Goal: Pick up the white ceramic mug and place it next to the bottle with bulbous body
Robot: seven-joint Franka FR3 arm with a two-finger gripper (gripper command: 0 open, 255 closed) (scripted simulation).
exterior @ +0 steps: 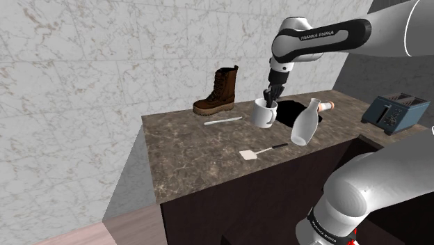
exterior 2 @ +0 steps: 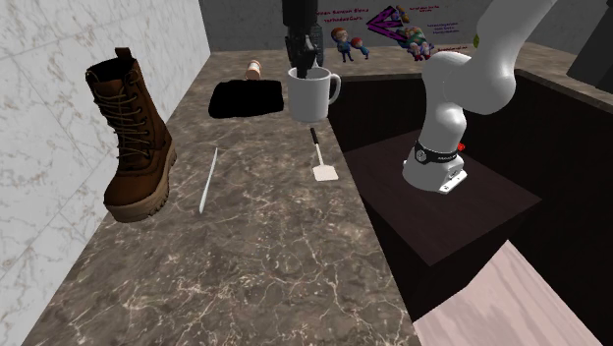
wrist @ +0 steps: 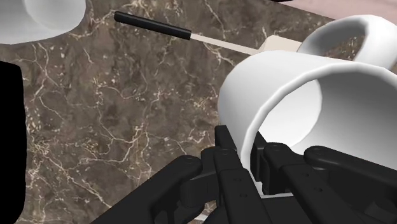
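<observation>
Beside the bottle (exterior: 306,124) the counter (exterior: 188,163) drops off at its front edge; bare stone spreads beyond the spatula (exterior: 259,151). The gripper (wrist: 245,150) pinches the wall of the plain white, handled mug (exterior: 264,113), just beside the bottle.

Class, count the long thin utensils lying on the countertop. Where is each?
2: a white stick beside the boot, and a black-handled spatula near the mug.
</observation>
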